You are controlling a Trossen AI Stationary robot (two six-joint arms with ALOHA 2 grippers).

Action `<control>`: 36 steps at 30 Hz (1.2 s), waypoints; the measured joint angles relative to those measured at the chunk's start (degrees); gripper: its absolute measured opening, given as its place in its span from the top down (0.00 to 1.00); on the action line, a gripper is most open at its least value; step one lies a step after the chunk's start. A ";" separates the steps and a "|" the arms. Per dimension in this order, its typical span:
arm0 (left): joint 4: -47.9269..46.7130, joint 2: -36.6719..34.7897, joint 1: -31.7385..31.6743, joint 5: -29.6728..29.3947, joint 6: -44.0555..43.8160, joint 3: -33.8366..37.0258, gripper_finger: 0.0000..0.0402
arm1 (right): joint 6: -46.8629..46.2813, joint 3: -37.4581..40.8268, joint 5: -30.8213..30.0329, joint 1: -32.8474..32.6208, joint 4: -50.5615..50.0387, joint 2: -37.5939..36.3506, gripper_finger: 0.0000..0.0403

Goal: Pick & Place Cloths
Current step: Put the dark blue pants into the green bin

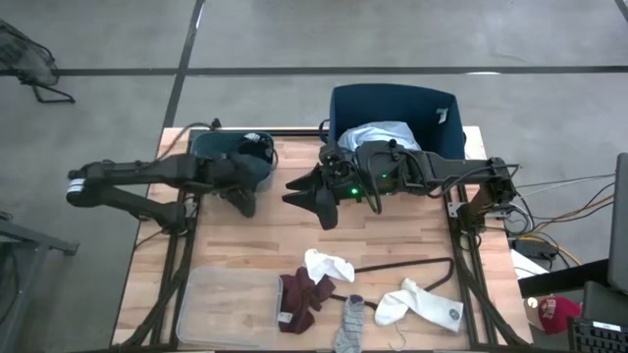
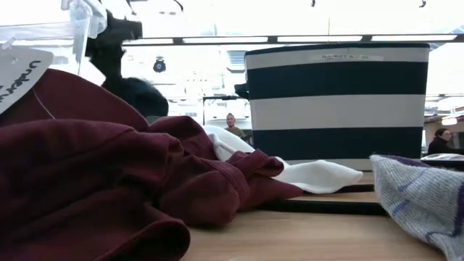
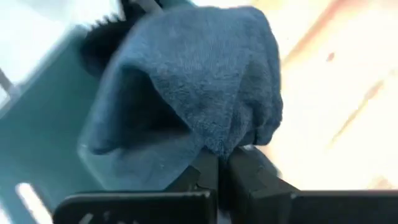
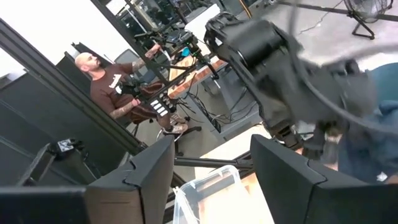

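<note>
Left wrist view: my left gripper (image 3: pixel 221 165) pinches dark blue knit cloth (image 3: pixel 193 93); right gripper (image 4: pixel 211 168) half open; next, bin it

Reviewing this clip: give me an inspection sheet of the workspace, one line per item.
Surface: wooden table, centre bare.
Job's things: maroon piece, white socks, grey sock at the near edge; light blue shirt in striped basket; dark blue cloth held.
Clutter: clear tray, black hanger.
Grippers: left gripper shut on the cloth; right gripper open mid-table.
Cables: bundle off the right edge.
Surroundings: seated person, equipment.
</note>
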State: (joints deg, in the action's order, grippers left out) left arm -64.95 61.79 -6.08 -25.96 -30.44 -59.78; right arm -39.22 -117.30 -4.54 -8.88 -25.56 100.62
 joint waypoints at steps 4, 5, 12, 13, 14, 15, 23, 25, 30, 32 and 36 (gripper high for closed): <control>-4.00 -1.48 -0.58 -5.73 1.41 -6.35 0.97 | 0.00 0.18 -0.02 0.00 -0.02 0.00 0.50; -4.80 -1.67 -0.90 -6.75 2.41 -8.02 0.97 | 0.00 0.20 0.00 0.00 -0.02 0.00 0.50; -7.86 -1.68 -3.78 -18.20 8.62 -16.20 0.97 | 0.02 0.22 -0.11 0.00 0.02 0.00 0.47; -7.93 -1.70 -4.17 -20.24 9.16 -16.44 0.97 | 0.02 0.22 -0.11 0.00 0.02 0.00 0.47; -8.00 -1.70 -4.76 -21.23 9.72 -16.54 0.96 | 0.02 0.22 -0.11 0.00 0.00 0.00 0.46; -7.97 -1.68 -5.51 -21.37 10.21 -16.55 0.96 | 0.02 0.22 -0.11 0.00 0.02 0.00 0.46; -6.84 -1.34 -10.86 -19.77 8.74 -10.60 0.95 | -0.07 0.52 -0.09 0.00 0.06 0.00 0.50; -6.38 -1.06 -11.82 -14.98 6.97 -8.52 0.93 | -0.10 0.69 -0.09 0.00 0.13 -0.02 0.51; -5.49 0.14 -12.44 -7.60 4.84 -3.21 0.89 | -0.85 1.24 -0.07 -0.25 0.11 -0.02 0.53; -5.47 0.43 -12.53 -4.77 3.30 -1.90 0.88 | -0.92 1.37 0.02 -0.39 0.17 -0.02 0.54; -5.14 0.55 -12.47 -0.91 3.31 -0.82 0.87 | -1.15 1.61 0.02 -0.66 0.28 -0.02 0.54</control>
State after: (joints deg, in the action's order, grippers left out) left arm -70.09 62.35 -18.55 -26.87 -27.13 -60.59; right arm -40.37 -115.68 -4.51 -9.54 -25.28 100.60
